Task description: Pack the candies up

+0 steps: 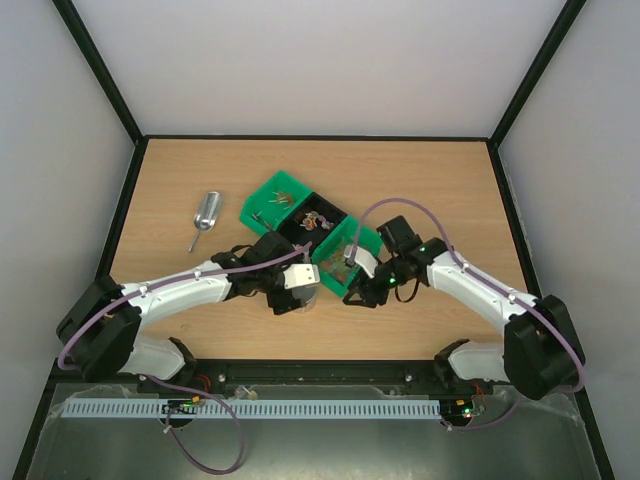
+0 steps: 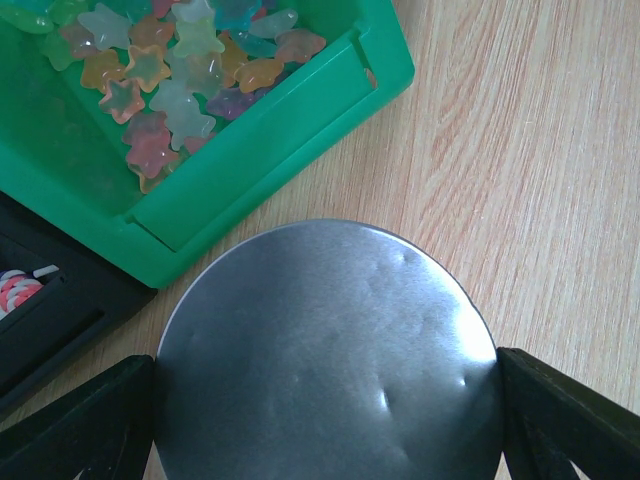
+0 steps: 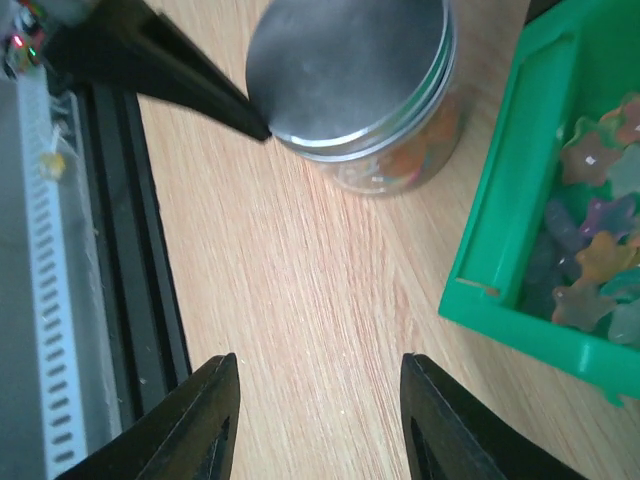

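Near the table's (image 1: 450,180) middle, slightly toward the near edge: candies (image 3: 395,165) already inside the jar (image 3: 445,120), visible through its clear wall, with the metal lid (image 2: 330,330) seated on top. Clamped across that lid by the left gripper (image 2: 325,420), with a finger against the rim on each side. Probably tightening or about to let go; cannot tell which. Just beside the jar, toward the far edge, more candies (image 2: 170,90) loose in the green bin (image 2: 280,150), so not every piece packed. Over bare wood between jar and bin, the right gripper (image 3: 320,420), partly open and holding nothing. Well apart, toward the far left corner, the scoop (image 1: 205,215), lying flat on the wood. Judged close to finished: past filling, into closing, with release and perhaps a lid check remaining.
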`<action>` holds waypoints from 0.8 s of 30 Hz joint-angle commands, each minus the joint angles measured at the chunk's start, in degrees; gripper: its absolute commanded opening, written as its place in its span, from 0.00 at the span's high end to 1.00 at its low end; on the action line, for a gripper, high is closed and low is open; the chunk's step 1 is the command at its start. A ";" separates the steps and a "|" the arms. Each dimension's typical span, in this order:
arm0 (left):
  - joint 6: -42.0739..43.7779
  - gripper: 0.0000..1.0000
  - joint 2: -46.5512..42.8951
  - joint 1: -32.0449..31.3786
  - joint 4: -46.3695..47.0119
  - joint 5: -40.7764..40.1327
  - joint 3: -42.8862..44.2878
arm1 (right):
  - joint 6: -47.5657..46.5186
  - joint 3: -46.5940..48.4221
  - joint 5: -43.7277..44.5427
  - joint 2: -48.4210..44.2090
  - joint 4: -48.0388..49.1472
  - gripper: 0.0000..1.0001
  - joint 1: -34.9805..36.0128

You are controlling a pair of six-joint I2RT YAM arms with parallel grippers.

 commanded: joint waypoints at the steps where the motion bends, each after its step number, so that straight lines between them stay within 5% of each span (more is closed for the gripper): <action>1: 1.41 0.16 0.88 0.45 -5.51 -2.14 -2.57 | -1.31 -2.75 5.28 0.87 5.19 0.56 2.19; 24: 0.92 0.11 1.80 0.45 -5.10 -1.04 -1.84 | 6.76 3.36 18.90 16.21 16.68 0.58 -2.18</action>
